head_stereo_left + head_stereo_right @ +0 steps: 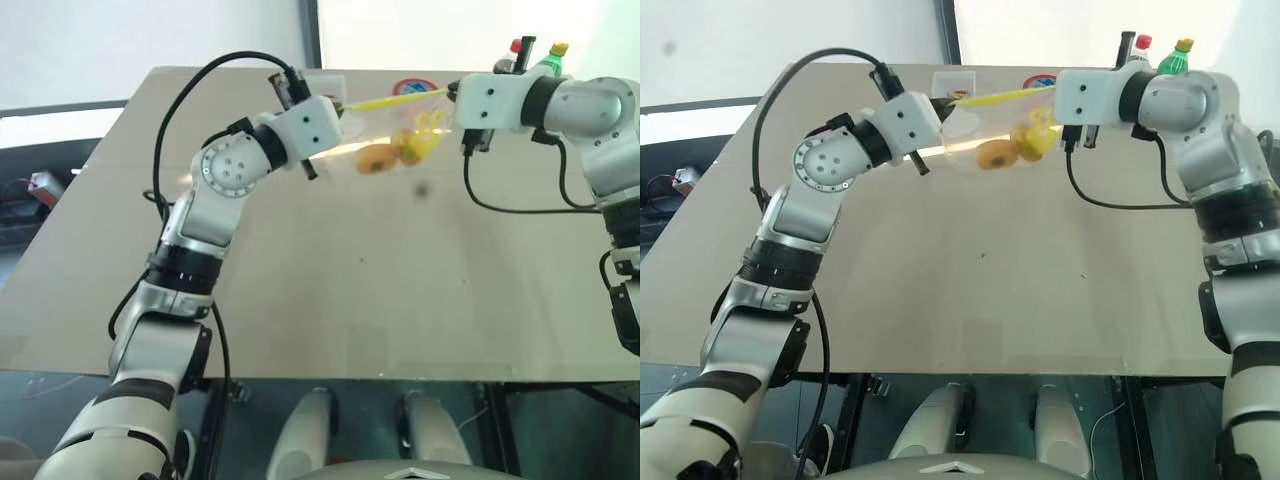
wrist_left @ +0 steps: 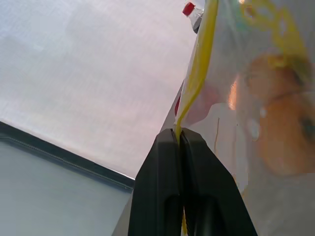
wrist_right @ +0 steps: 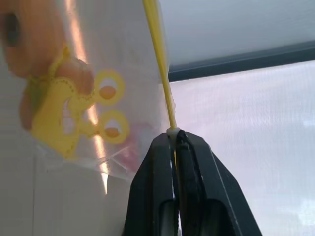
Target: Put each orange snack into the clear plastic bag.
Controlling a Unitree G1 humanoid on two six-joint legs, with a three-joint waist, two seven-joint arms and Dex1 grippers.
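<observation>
The clear plastic bag (image 1: 400, 132) hangs in the air above the far part of the table, stretched between both grippers by its yellow strip (image 1: 385, 101). My left gripper (image 1: 342, 105) is shut on the strip's left end, seen up close in the left wrist view (image 2: 178, 132). At the other end, my right gripper (image 1: 452, 92) is shut on the strip, as the right wrist view (image 3: 173, 132) confirms. Two orange snacks (image 1: 995, 154) (image 1: 1028, 145) lie inside the bag at its bottom, behind a yellow print on the plastic.
A red tape roll (image 1: 415, 85) and a small clear box (image 1: 952, 78) lie on the tan table (image 1: 330, 290) behind the bag. Bottles with a red cap (image 1: 517, 46) and a yellow cap (image 1: 558, 49) stand at the far right corner.
</observation>
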